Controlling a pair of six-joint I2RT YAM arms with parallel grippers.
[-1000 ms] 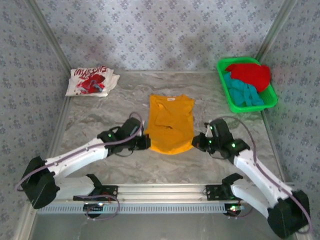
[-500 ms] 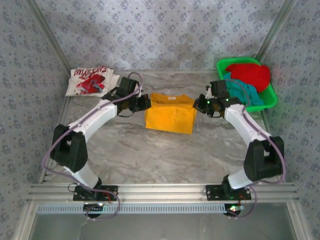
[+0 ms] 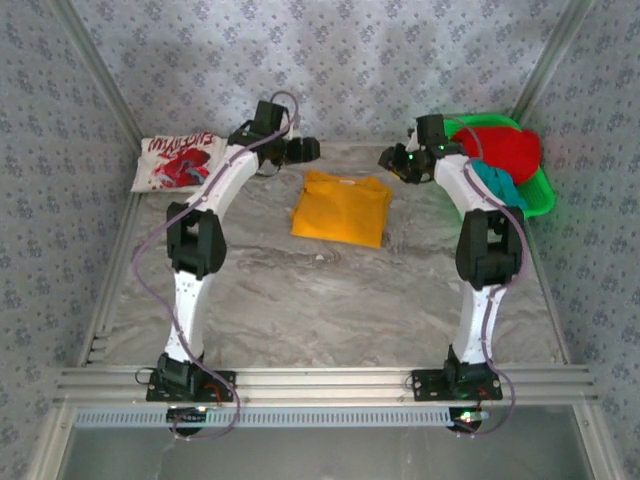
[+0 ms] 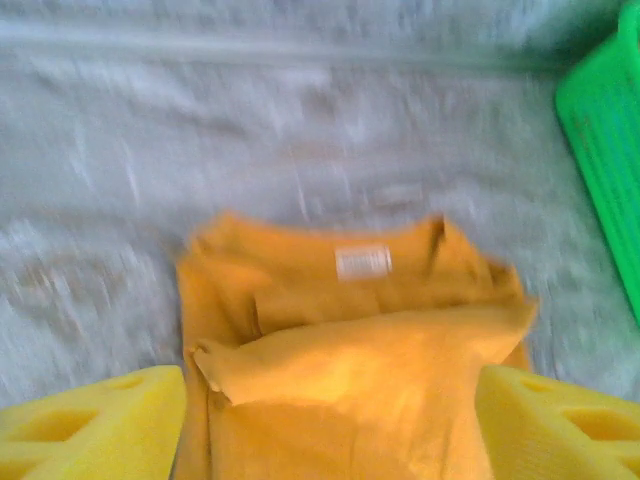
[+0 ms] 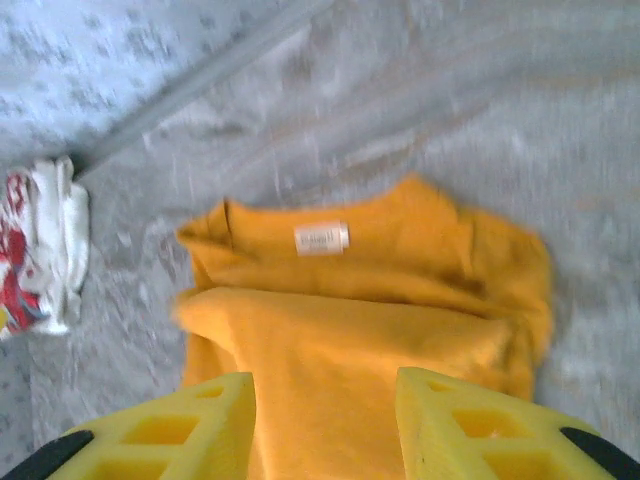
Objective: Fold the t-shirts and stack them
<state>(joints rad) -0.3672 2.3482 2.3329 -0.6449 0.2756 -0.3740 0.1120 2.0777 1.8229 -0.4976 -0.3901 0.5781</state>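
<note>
**Ana:** What are the grippers doing?

**Me:** I see the left gripper (image 3: pixel 300 150) up at the far edge of the table (image 3: pixel 300 290), jaws spread wide with nothing between them. The right gripper (image 3: pixel 392 158) is across from it, jaws partly apart and also empty. Between them the yellow-orange t-shirt (image 3: pixel 340 208) lies flat near the middle of the far side, folded into a rough rectangle.

**Ana:** Is the fold good enough to stack?

**Me:** Not comfortably. From the left wrist, the top layer of the yellow-orange t-shirt (image 4: pixel 360 370) sits askew, and the collar band with its small white label pokes out beyond it. It is soft, matte, limp cloth with rumpled edges, so I doubt it will hold a crease. If I pinch only the upper flap, I expect the fold to fall open. If I drag it over the smooth, grey-veined tabletop, the bottom layer may lag behind.

**Ana:** Anything else?

**Me:** The white t-shirt (image 3: pixel 183 163) with its red graphic is folded at the far left corner, well away, so that carry would be long. The right arm also passes close to the green basket (image 3: pixel 500 212), which is rigid, glossy plastic. The red t-shirt (image 3: pixel 500 148) and teal t-shirt (image 3: pixel 497 185) are heaped loosely inside, and a careless swing could snag them.
</note>
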